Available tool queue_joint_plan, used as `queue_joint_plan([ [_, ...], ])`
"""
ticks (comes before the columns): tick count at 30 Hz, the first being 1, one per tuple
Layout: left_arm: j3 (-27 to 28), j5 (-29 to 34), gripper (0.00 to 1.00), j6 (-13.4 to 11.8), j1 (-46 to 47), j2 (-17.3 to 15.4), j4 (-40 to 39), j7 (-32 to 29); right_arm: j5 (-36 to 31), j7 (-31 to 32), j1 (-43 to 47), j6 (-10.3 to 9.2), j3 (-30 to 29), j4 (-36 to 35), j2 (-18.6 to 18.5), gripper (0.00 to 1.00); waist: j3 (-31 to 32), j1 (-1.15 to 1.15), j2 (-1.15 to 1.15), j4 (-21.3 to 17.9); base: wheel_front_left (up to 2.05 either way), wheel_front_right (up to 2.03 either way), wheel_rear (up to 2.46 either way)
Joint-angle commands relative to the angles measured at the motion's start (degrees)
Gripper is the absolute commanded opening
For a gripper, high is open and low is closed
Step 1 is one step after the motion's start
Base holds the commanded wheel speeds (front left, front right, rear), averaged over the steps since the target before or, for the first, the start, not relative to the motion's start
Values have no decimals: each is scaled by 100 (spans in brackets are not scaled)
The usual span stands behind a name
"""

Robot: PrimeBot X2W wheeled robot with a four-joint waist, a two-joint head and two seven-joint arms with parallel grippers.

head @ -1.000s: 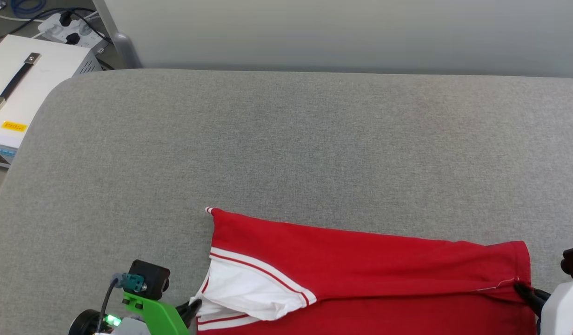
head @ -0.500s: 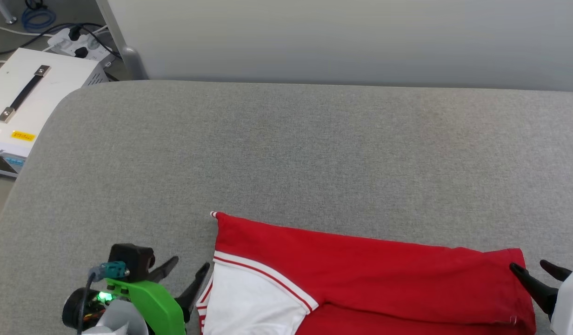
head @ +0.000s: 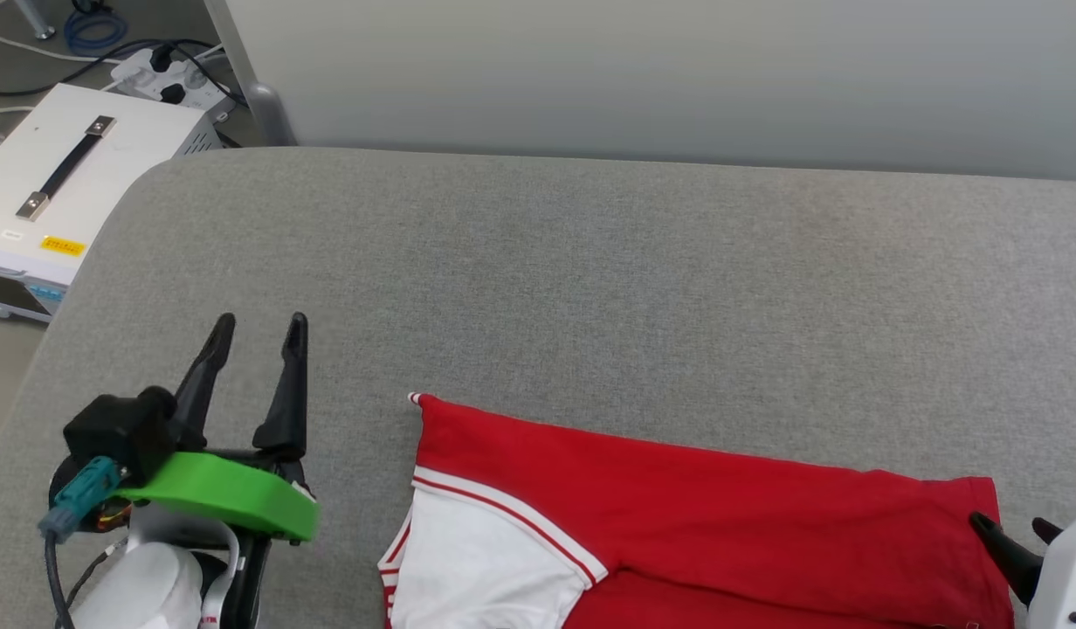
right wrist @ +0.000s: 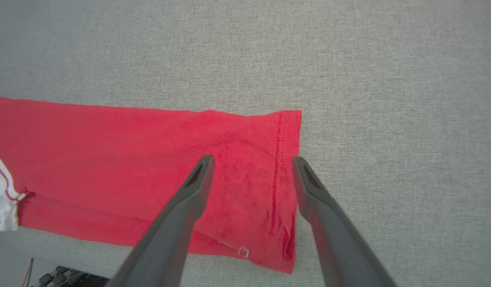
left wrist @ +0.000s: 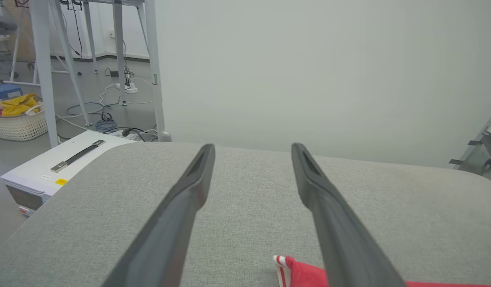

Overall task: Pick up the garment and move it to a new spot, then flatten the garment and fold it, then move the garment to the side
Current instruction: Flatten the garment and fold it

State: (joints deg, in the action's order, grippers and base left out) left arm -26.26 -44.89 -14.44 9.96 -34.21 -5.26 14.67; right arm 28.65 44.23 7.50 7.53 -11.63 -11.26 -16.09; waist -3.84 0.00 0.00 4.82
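Lying under right gripper — garment

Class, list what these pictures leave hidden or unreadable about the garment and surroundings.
- Head view: the garment runs off the bottom edge.
- Left wrist view: a finger of the left gripper covers the garment beyond one striped corner.
- Head view: the yellow label on the white box is too small to read.
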Motion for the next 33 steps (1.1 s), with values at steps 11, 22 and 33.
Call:
queue_joint_plan([
  [11, 1642, 1785, 100, 1272, -890, 1235, 163, 32, -823, 94, 23, -4, -639, 613, 638, 100, -301, 0, 0, 134, 0, 0, 0],
  [22, 2242, 2331, 100, 1976, -845, 1798, 429, 32, -838, -146, -210, -4, -633, 1484, 754, 100, -507, 0, 0, 177, 0, 0, 0],
  [33, 2428, 2512, 100, 2166, -720, 1972, 648, 32, -354, -159, -279, -4, 58, 1974, 850, 20, -570, 0, 0, 165, 0, 0, 0],
])
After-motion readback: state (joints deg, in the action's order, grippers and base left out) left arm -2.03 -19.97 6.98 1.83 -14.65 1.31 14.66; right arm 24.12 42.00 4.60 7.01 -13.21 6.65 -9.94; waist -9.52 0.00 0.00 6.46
